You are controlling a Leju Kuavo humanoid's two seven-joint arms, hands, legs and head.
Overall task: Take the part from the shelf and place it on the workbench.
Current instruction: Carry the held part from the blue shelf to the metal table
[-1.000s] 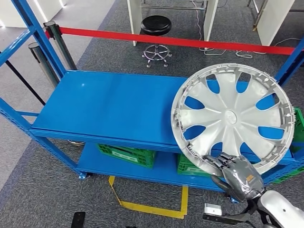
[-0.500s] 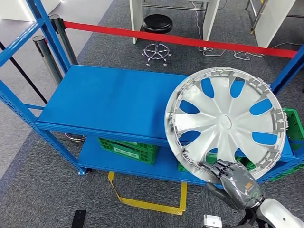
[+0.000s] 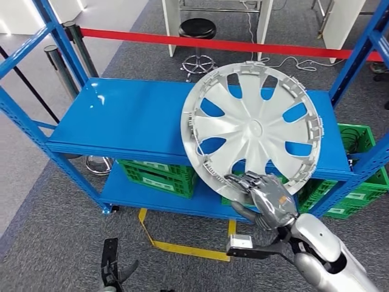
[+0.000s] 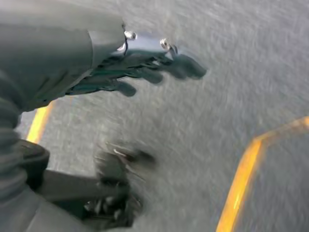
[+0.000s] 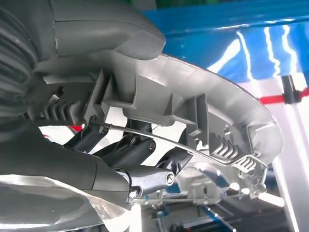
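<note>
Above the blue shelf (image 3: 137, 121), silver part (image 3: 251, 131) tilted — right hand (image 3: 268, 201) fingers clamped on its rim

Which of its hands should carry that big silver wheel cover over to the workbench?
The right hand: it already grips the wheel cover by its lower rim, lifted above the blue shelf. The left hand hangs empty over the carpet.

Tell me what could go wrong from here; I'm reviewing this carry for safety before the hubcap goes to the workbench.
The right hand grips the silver hubcap only at its lower rim, so the wide disc could tip or slip out. Tilted over the blue shelf, it sits near the upright post and might clip it when turning.
</note>
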